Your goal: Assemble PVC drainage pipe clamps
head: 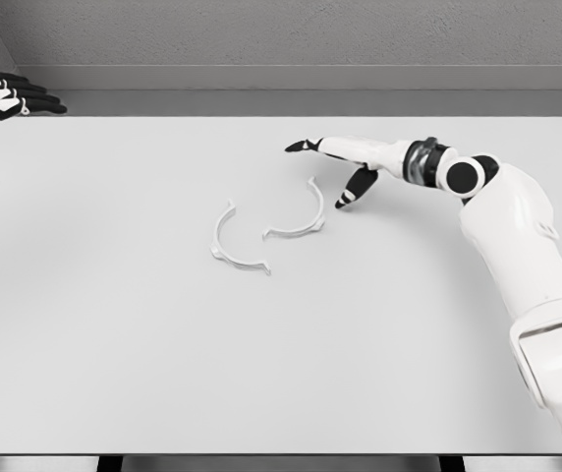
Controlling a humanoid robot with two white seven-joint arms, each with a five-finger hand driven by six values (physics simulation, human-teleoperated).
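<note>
Approach stage: right hand [345, 162], fingers spread and empty, is poised just beside nearer clamp half [299, 214]; its thin arc should be pinched squarely before mating with farther clamp half [234, 244].

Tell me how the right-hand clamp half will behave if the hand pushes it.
The right clamp half lies flat on the smooth table, so it would probably slide, not roll. It looks thin, likely light and slightly springy. The right hand hovers open beside it.

One camera only, up at the robot's head, tilted down and forward over the white table [114, 374]. It takes in nearly the whole tabletop from close by, with the grey wall [291, 34] beyond the far edge.
</note>
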